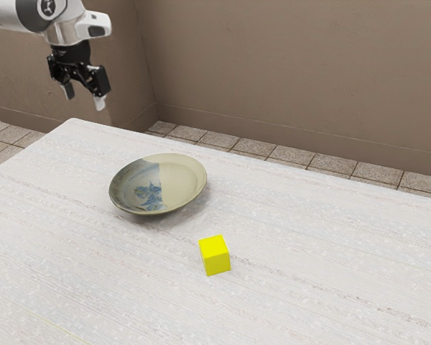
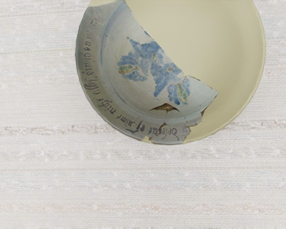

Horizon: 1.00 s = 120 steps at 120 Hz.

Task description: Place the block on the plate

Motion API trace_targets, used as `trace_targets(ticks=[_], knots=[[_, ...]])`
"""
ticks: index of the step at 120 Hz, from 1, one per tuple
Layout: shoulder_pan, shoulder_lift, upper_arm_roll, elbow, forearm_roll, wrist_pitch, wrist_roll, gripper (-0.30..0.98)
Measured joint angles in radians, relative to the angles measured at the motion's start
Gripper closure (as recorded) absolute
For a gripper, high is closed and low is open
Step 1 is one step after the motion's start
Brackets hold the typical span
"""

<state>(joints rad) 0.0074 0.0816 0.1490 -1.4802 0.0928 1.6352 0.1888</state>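
Observation:
High at the exterior view's upper left, my gripper (image 1: 85, 102) hangs open above the table's far corner, its two fingers apart with nothing between them. The plate (image 1: 181, 180), cream on one part and grey-blue with a blue flower pattern on the other, lies on the table. A bright yellow block (image 1: 215, 256) rests on the table beside the plate, toward the exterior view's lower right, not touching it. In the wrist view the plate (image 2: 224, 62) is seen from above, with lettering along its patterned rim.
The white, faintly striped table (image 1: 330, 287) carries the plate and block. Behind it stand a brown wall (image 1: 294, 72) and a tiled floor (image 1: 273, 152), beyond the table's far edge.

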Motion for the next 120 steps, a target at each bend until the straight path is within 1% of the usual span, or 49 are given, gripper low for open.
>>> trace_targets(ticks=[13, 22, 32, 58, 70, 81, 99, 120], knots=[[0.0, -0.006, -0.003, -0.004, 0.002, -0.006, 0.003, 0.0], [-0.022, -0.007, -0.004, -0.031, 0.005, -0.001, 0.008, 0.0], [-0.086, -0.014, -0.005, -0.086, 0.012, 0.023, 0.015, 0.0], [-0.246, -0.014, -0.085, -0.266, 0.016, 0.156, 0.028, 0.0], [-0.261, -0.016, -0.126, -0.334, 0.015, 0.227, 0.034, 0.0], [-0.262, -0.017, -0.142, -0.403, 0.014, 0.296, 0.039, 0.0], [-0.264, -0.011, -0.15, -0.485, 0.005, 0.409, 0.054, 0.0], [-0.299, -0.004, -0.15, -0.577, -0.017, 0.528, 0.07, 0.0]])
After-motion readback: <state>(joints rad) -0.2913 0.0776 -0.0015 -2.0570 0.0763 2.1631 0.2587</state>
